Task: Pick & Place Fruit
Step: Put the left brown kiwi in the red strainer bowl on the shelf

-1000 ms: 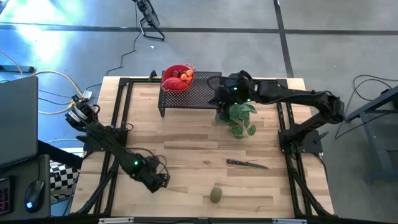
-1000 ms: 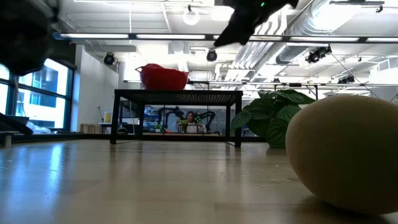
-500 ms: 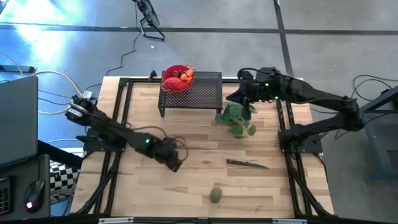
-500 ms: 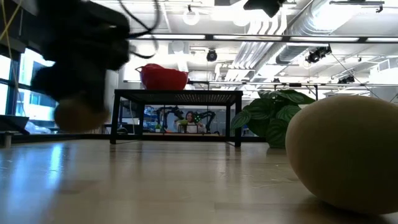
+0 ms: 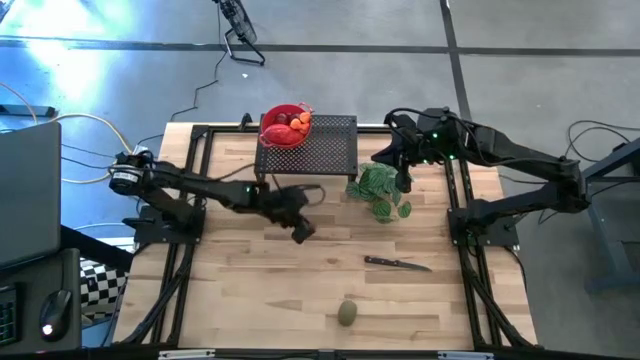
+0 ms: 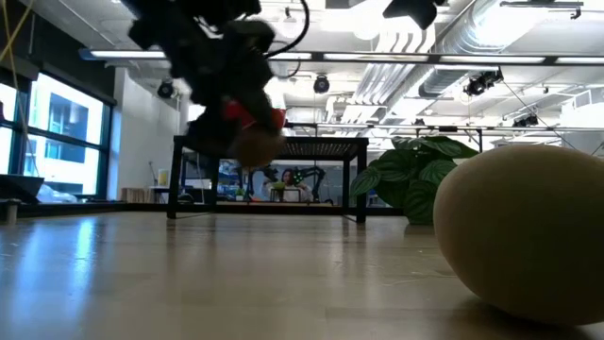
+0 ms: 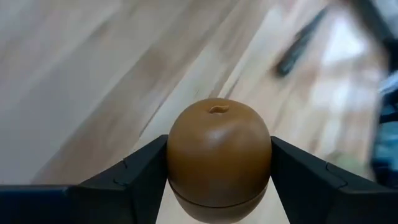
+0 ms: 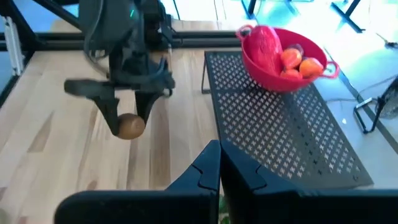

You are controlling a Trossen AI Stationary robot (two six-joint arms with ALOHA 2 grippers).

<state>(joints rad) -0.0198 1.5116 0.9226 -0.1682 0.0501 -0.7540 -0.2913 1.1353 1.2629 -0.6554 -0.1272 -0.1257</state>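
Note:
My left gripper [image 5: 301, 231] hangs over the middle of the table, shut on a brown oval fruit [image 7: 219, 158] that also shows in the right wrist view [image 8: 129, 126]. A red bowl [image 5: 285, 128] holding red and orange fruit stands on the left end of a black mesh rack [image 5: 325, 150] at the table's far side. An olive-green oval fruit [image 5: 347, 313] lies on the wood near the front edge. My right gripper [image 8: 219, 163] is shut and holds nothing, high over the leafy plant [image 5: 384, 192] beside the rack's right end. My left gripper pinches the brown fruit's two opposite sides [image 7: 176, 155] between its two fingers [image 7: 144, 177], stem dimple facing away from the wrist. The fingers slant down from the table's left. The fruit sits at their free ends [image 8: 118, 118], lifted clear of the table.
A black-handled knife [image 5: 398, 264] lies on the wood right of centre, between the plant and the green fruit. Black frame rails [image 5: 190, 170] run along the table's left and right sides. Bare wood [image 5: 260, 290] lies in front of the rack.
My left gripper has swung from the table's near left toward the middle and the rack, rising a little and rolling its wrist, with the brown fruit between its fingers. My right gripper has drawn back from over the rack's right end toward the right edge and up.

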